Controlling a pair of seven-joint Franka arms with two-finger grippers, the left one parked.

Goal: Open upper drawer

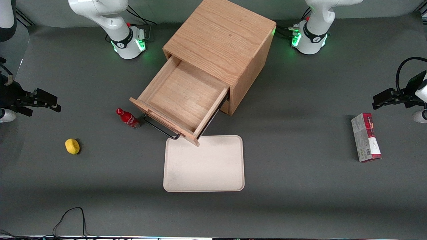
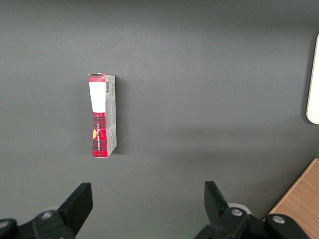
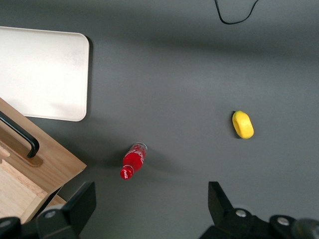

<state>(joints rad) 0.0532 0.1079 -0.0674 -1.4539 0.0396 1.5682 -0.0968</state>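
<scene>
The upper drawer (image 1: 181, 96) of the wooden cube cabinet (image 1: 222, 43) stands pulled far out, and its shallow tray is empty. Its long black wire handle (image 1: 161, 128) runs along the front panel. The drawer's corner (image 3: 47, 164) and handle (image 3: 20, 134) also show in the right wrist view. The lower drawer is hidden under the upper one. My right gripper (image 1: 53, 103) hangs above the table toward the working arm's end, well apart from the drawer. It is open and empty in the right wrist view (image 3: 149, 204).
A small red bottle (image 1: 128, 118) stands beside the drawer's front. A yellow lemon-like object (image 1: 72, 146) lies nearer the front camera. A cream tray (image 1: 203, 173) lies in front of the drawer. A red and grey carton (image 1: 366, 137) lies toward the parked arm's end.
</scene>
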